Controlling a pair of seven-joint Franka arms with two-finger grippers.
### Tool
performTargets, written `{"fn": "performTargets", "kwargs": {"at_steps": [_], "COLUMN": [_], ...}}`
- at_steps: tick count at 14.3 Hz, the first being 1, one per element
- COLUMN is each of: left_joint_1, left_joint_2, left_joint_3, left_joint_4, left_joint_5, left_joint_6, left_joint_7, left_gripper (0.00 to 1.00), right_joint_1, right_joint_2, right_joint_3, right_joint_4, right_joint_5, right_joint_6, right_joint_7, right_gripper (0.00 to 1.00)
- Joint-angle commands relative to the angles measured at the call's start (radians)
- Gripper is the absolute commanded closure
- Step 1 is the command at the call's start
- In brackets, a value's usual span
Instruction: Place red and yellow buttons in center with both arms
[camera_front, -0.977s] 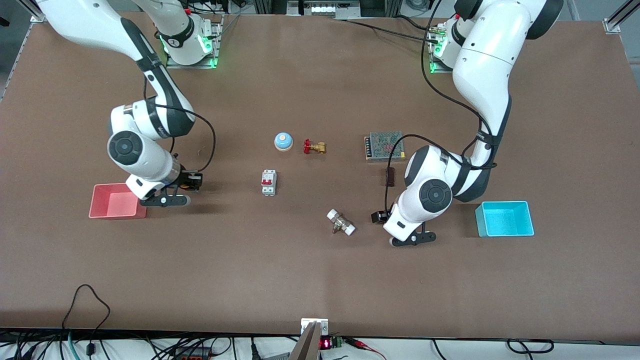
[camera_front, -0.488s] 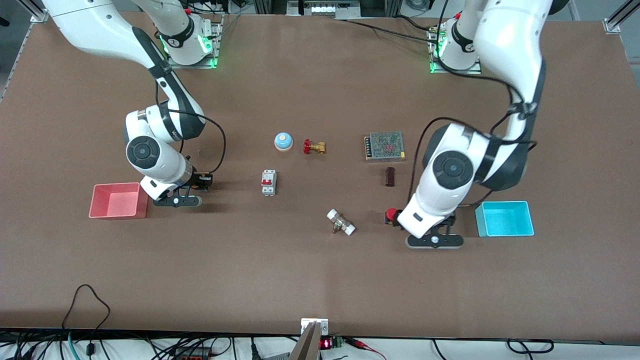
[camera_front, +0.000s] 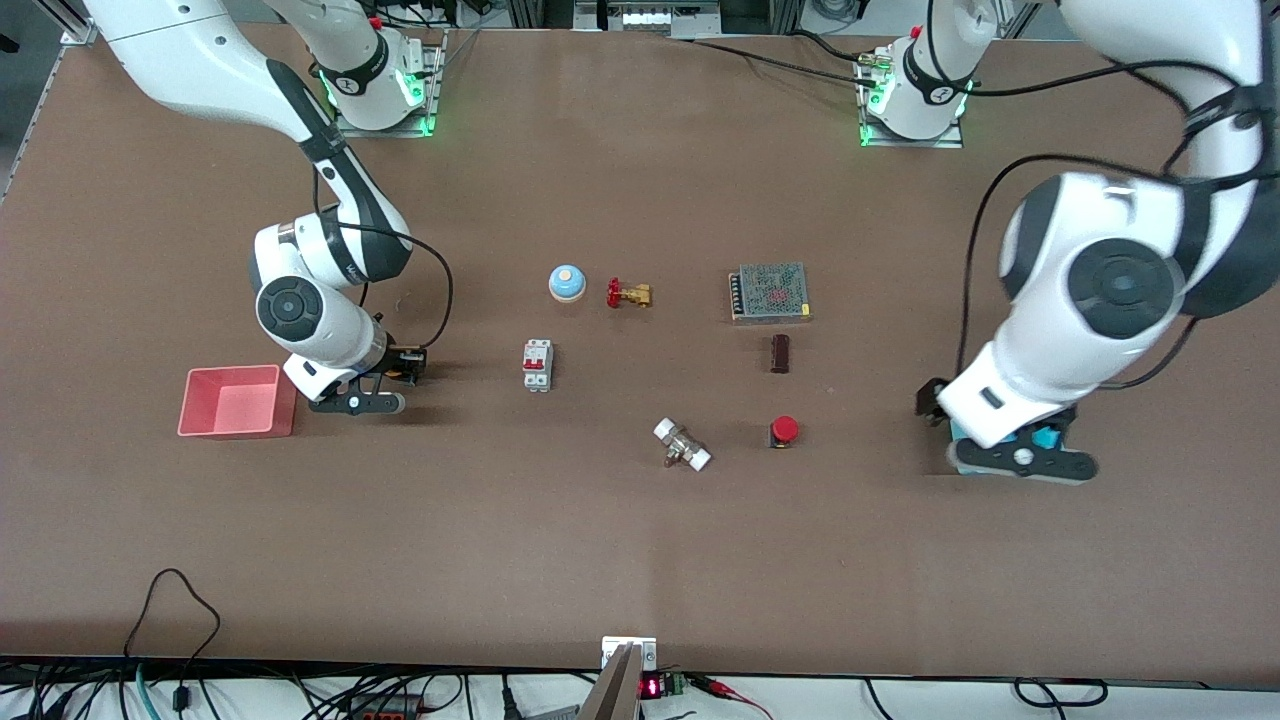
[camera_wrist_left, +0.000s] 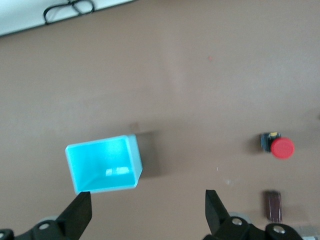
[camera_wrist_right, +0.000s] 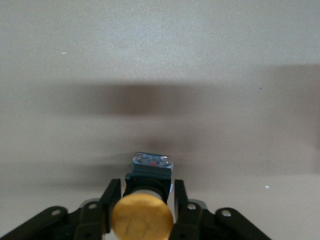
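Front view shows the red-capped push-button on its stubby black body (camera_front: 783, 431) standing free on the matte brown worktop (camera_front: 640, 560), between the white-ended brass fitting (camera_front: 682, 445) and the left arm's end of the worktop, and nearer to the front camera than the small dark brown block (camera_front: 780, 353) and the grey mesh-topped power supply (camera_front: 769, 292). The left black two-finger gripper (camera_front: 1022, 461) is up in the air over the open cyan plastic bin (camera_front: 1046, 437), well apart from that button. In the left wrist view its fingers (camera_wrist_left: 79, 215) are spread wide and hold nothing, with the cyan bin (camera_wrist_left: 102, 165) and the red button (camera_wrist_left: 279, 147) below on the bare surface.

The right black two-finger gripper (camera_front: 352, 401) is low, just beside the open red plastic bin (camera_front: 237, 402). In the right wrist view its fingers (camera_wrist_right: 111, 199) are opening around the black body of the yellow-orange-capped push-button (camera_wrist_right: 143, 215).

Toward the middle lie a white circuit breaker with red switches (camera_front: 537, 364), a round blue bell with a tan knob (camera_front: 566, 283) and a brass valve with a red handle (camera_front: 628, 293).
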Motion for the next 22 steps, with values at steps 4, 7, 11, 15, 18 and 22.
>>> {"fn": "performTargets", "kwargs": {"at_steps": [4,7,11,15,18,22], "left_joint_1": [0.057,0.062,0.103,0.132,0.134,0.134], "left_joint_2": [-0.002,0.011,-0.090,-0.357,-0.393,-0.373], "left_joint_3": [-0.003,-0.003,-0.017,-0.018,-0.014,-0.006], "left_joint_4": [0.233,0.237,0.084,-0.362,-0.391,-0.342], "left_joint_5": [-0.028,-0.029,-0.081,-0.118,-0.118,-0.106], "left_joint_6": [-0.172,-0.149,-0.113,0.121,0.026,0.015], "left_joint_7": [0.095,0.111,0.067,0.063,0.058,0.090], "left_gripper": [0.00,0.00,0.00,0.00,0.00,0.00], "right_joint_1": [-0.017,-0.050,-0.075,-0.099,-0.102,-0.105], "right_joint_2": [-0.074,-0.166,-0.269,-0.341,-0.394,-0.395], "right_joint_3": [0.002,0.000,-0.014,-0.096,-0.103,-0.106], "right_joint_4": [0.042,0.092,0.236,0.344,0.350,0.349], "right_joint_5": [0.003,0.071,0.149,0.150,0.153,0.224], "right_joint_6": [-0.006,-0.104,-0.366,-0.595,-0.672,-0.678], "right_joint_7": [0.008,-0.006,-0.112,-0.282,-0.276,-0.210], "right_gripper": [0.00,0.00,0.00,0.00,0.00,0.00]}}
